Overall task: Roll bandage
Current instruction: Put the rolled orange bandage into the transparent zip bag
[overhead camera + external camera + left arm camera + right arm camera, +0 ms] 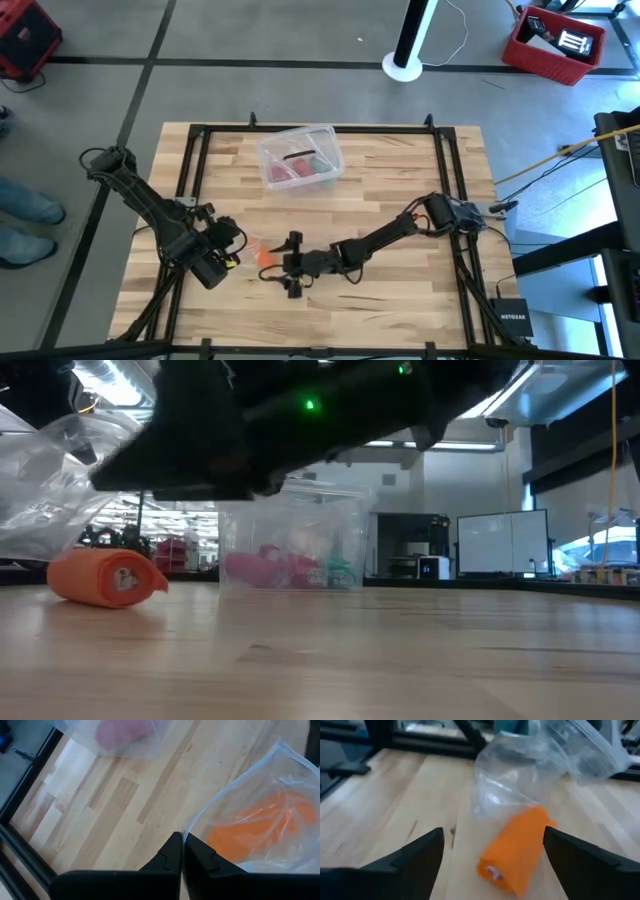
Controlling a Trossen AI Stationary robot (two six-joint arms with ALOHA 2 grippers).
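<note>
Spread wide, the right end effector [492, 852] faces the bandage [516, 849], a soft, light roll best pinched across its middle; left end effector [182, 851] grips the plastic wrapper [260, 815].

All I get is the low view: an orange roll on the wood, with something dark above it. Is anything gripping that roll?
Observer: No. The right gripper is open, its fingers spread wide and aimed at the stubby orange fabric bandage roll, which lies loose on the wooden table.
Operator: And the shiny stuff at my left?
Observer: That is a crumpled clear plastic wrapper. The left gripper is shut on its edge.
</note>
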